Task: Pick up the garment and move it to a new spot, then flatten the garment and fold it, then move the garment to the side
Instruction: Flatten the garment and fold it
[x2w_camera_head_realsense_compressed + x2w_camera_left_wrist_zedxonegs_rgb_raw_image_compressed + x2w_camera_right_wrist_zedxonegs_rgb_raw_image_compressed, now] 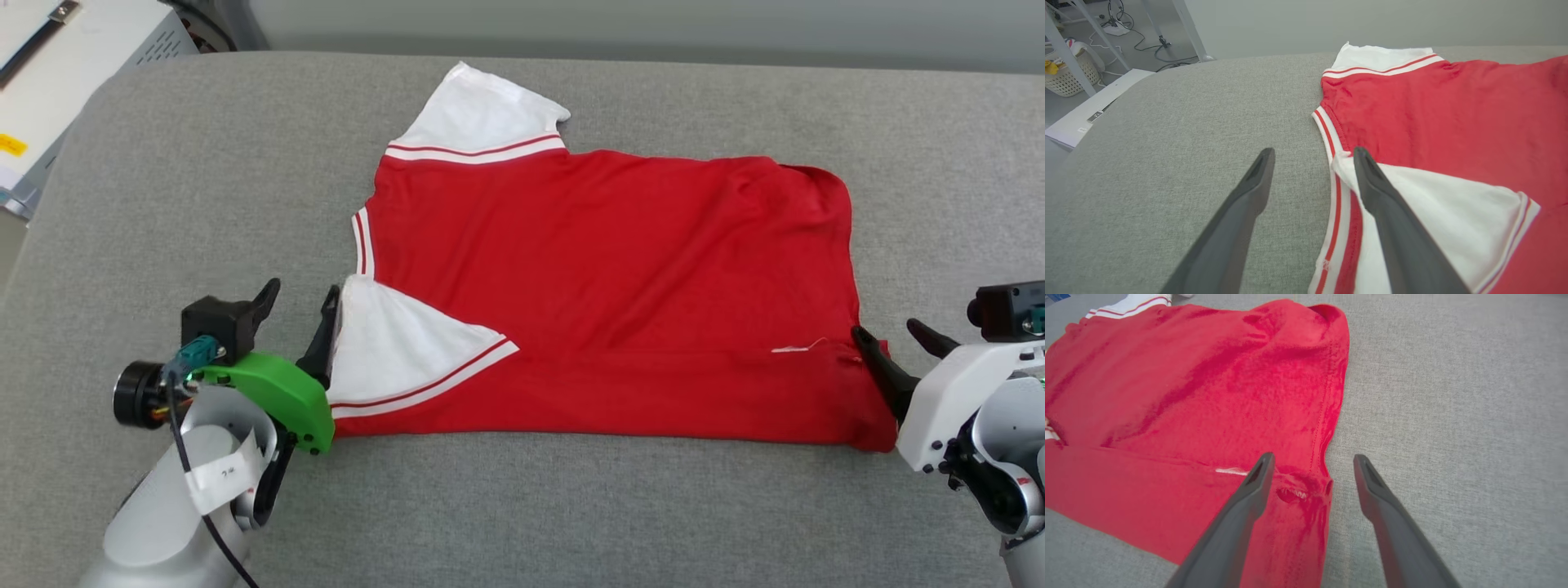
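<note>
A: Item one: red jersey T-shirt with white short sleeves (604,286), lying mid-way across the grey fabric-covered bench (204,163). The near long edge is turned over onto the body, with the near white sleeve (392,343) on top.

B: We judge this the folding step, first lengthwise fold laid. Next we must take the far edge and bring it over likewise.

A: Left tool (300,290): raised at the collar end, fingers apart. Right tool (886,328): fingers apart, straddling the hem corner. Neither clamps cloth.

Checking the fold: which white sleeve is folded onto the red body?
The near sleeve, beside the left gripper, lies over the red; the far sleeve sticks out onto the grey cushion.
</note>
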### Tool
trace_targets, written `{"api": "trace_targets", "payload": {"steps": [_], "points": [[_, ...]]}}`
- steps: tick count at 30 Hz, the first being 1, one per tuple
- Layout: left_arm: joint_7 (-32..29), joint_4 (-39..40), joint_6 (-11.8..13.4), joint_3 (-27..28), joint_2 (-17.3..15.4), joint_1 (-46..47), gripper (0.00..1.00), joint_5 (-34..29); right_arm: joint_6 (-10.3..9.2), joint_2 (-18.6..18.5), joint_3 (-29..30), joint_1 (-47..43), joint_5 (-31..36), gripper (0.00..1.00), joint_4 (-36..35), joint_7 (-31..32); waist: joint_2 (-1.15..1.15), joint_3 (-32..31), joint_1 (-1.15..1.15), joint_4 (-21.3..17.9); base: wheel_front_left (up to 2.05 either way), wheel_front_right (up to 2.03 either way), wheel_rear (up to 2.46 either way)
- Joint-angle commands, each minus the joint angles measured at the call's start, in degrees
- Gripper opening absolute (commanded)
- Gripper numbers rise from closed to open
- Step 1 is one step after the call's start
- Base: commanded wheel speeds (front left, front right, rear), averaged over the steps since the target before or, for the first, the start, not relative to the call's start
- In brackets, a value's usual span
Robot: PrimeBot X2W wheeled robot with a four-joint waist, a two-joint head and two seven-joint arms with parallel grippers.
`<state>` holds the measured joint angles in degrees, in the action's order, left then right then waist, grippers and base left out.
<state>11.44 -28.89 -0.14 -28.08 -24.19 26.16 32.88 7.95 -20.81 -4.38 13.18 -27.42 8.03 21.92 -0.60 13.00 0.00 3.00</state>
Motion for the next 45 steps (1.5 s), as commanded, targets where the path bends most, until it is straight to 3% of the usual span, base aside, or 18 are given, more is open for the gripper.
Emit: {"api": "trace_targets", "payload": {"steps": [1, 10, 19, 23, 31, 39, 40, 41, 42, 45], "points": [[0.7, 0.1, 0.7, 0.6, 0.4, -1.5, 1.0, 0.9, -0.46, 0.6, 0.9, -1.1, 1.5, 1.0, -0.6, -0.1, 0.6, -1.1, 0.0, 0.1, 0.0, 0.0, 0.0], [1.0, 5.6, 3.9, 3.0, 0.1, -8.8, 1.0, 3.8, -0.46, 6.5, 8.5, -8.1, 7.6, 1.0, -6.9, 4.0, 0.6, -3.1, 0.0, 0.5, 0.0, 0.0, 0.0], [-13.3, 15.4, 5.1, 0.8, -3.0, -16.6, 1.0, 8.5, -0.46, 12.4, 12.4, -12.7, 9.6, 1.0, -13.5, 8.4, 0.6, -3.2, 0.0, 0.1, 0.0, 0.0, 0.0], [-18.8, 18.4, 7.8, 0.5, -4.0, -17.7, 1.0, 9.6, -0.46, 12.7, 12.3, -13.1, 10.3, 1.0, -15.2, 9.0, 0.6, -2.3, 0.0, -0.6, 0.0, 0.0, 0.0], [-20.9, 18.7, 11.5, 1.7, -4.1, -16.5, 1.0, 9.7, -0.46, 12.9, 11.9, -12.1, 10.1, 1.0, -16.7, 9.2, 0.6, 0.3, 0.0, -2.3, 0.0, 0.0, 0.0], [-23.8, 15.7, 11.1, 0.3, -4.6, -15.2, 0.99, 9.6, -0.46, 12.2, 11.8, -10.6, 10.8, 1.0, -16.7, 8.8, 0.6, 2.7, 0.0, -2.7, 0.0, 0.0, 0.0], [-24.2, 15.4, 10.6, -0.1, -4.5, -15.1, 0.78, 9.8, -0.46, 12.2, 11.8, -10.5, 10.9, 1.0, -16.8, 8.8, 0.6, 2.8, 0.0, -2.6, 0.0, 0.0, 0.0], [-24.6, 15.0, 10.1, -0.4, -4.2, -14.9, 0.19, 10.0, -0.46, 12.2, 11.8, -10.4, 10.9, 1.0, -16.8, 8.9, 0.6, 2.9, 0.0, -2.5, 0.0, 0.0, 0.0], [-24.9, 14.7, 9.7, -0.7, -4.1, -14.7, 0.0, 10.2, -0.46, 12.1, 11.7, -10.4, 10.9, 1.0, -16.8, 8.9, 0.6, 2.9, 0.0, -2.3, 0.0, 0.0, 0.0], [-25.3, 13.9, 8.6, -1.4, -3.5, -14.2, 0.0, 10.6, -0.46, 11.8, 11.8, -10.3, 11.2, 1.0, -16.9, 9.1, 0.6, 2.4, 0.0, -1.6, 0.0, 0.0, 0.0]]}}
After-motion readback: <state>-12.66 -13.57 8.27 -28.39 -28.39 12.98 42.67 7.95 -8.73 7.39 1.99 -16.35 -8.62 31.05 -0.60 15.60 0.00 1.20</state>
